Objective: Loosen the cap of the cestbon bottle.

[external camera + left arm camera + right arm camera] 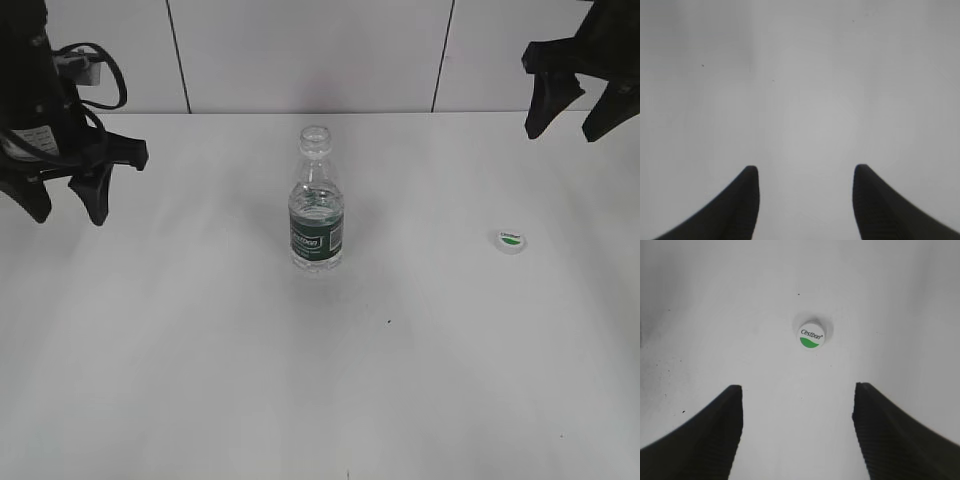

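Note:
The cestbon bottle [317, 205] stands upright mid-table, clear with a dark green label, its threaded neck open and without a cap. The cap [511, 240] lies flat on the table to the bottle's right, white with a green logo facing up; it also shows in the right wrist view [811, 335]. My left gripper [68, 208] is open and empty at the far left, above bare table [805, 167]. My right gripper [568, 132] is open and empty at the upper right, raised behind the cap [797, 386].
The white table [200, 350] runs back to a white panelled wall [300, 50] with dark seams. A few small dark specks mark the tabletop.

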